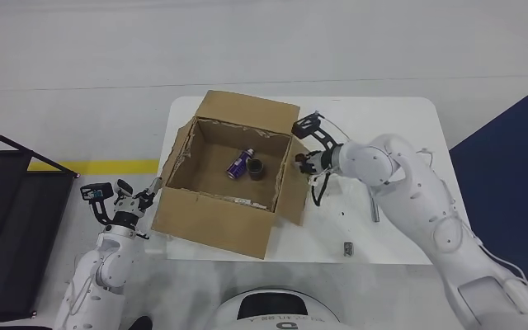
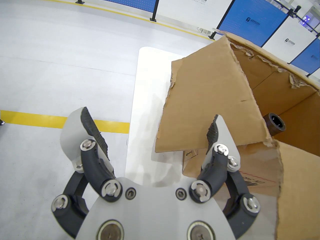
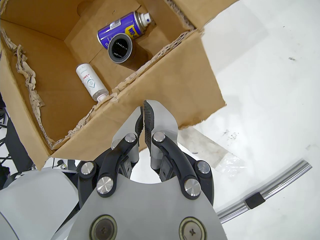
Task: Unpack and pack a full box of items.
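Top view, box: we see the open cardboard box point(image 1: 216, 216) on the white table point(image 1: 396, 124), flaps folded outward.
Top view, contents: a blue spray can point(image 1: 240, 163) lies on the box floor. A dark cylinder point(image 1: 256, 169) sits just beside it.
Top view, left gripper: the left gripper point(image 1: 136, 196) sits off the table's left edge, near the box's left flap.
Top view, right gripper: the right gripper point(image 1: 304, 162) is against the outside of the box's right wall.
Top view, table: a metal rail point(image 1: 373, 206) lies to the right of the box.

Left wrist view, left gripper: the left gripper point(image 2: 150, 116) has its fingers spread wide and we see nothing between them.
Left wrist view, box: a box point(image 2: 212, 88) flap stands just beyond one finger, and we cannot tell whether they touch.
Left wrist view, contents: the dark cylinder point(image 2: 275, 124) shows inside, behind that flap.

Right wrist view, right gripper: the right gripper point(image 3: 146, 112) is clenched, pads together, tips at the outer face of the box point(image 3: 175, 71) wall. We see nothing held.
Right wrist view, contents: on the box floor the spray can point(image 3: 117, 31) touches the dark cylinder point(image 3: 120, 48). A white bottle point(image 3: 91, 82) lies apart, by the near wall.
Right wrist view, table: the metal rail point(image 3: 275, 183) rests on the table point(image 3: 262, 63).
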You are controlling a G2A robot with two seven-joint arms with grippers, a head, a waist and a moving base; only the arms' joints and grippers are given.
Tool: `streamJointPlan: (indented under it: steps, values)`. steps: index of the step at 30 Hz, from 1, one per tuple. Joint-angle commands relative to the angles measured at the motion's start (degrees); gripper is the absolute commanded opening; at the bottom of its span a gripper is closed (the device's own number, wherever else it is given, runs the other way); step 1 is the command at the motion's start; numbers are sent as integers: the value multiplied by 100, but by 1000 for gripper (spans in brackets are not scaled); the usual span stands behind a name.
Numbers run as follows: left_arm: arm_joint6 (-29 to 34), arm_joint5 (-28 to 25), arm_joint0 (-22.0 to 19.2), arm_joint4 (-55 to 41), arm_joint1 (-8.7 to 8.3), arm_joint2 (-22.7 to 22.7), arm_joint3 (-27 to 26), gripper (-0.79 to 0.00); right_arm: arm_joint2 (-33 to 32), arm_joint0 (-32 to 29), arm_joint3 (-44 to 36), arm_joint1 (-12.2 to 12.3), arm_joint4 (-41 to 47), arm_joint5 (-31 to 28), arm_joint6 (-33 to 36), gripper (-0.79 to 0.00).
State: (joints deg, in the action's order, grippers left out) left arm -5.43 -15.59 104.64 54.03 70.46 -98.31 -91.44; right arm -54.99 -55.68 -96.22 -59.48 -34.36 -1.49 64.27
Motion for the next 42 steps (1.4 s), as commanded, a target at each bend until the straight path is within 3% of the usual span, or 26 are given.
streamJointPlan:
  steps: [1,7,22,27,29,32,33,42]
  values:
    - [0,0,0,0,0,0,0,0,6,11,-36,-4,-70,54,-10,-785]
    - [61,-38,-9,118,-2,69,-21,0,-350,-189,-230,84,-91,34,90,-785]
    - [-8,-942,206,861,-59,354,-233,0,-2142,-1499,-1400,464,96,-277,358,-785]
    - [-51,-995,211,952,-73,353,-194,0,-2855,-2137,-1668,577,-607,-60,115,-748]
    - [-67,-1004,207,984,-79,343,-172,0,-3058,-2399,-1757,611,-1030,44,8,-662]
    - [-65,-1002,180,1015,-89,315,-125,0,-3220,-2751,-1889,641,-1619,281,-52,-320]
    - [-60,-982,169,1011,-92,299,-109,0,-3229,-2786,-1904,642,-1663,312,-56,0]
    - [-44,-943,158,987,-93,283,-93,0,-3218,-2798,-1869,643,-1703,308,-60,0]
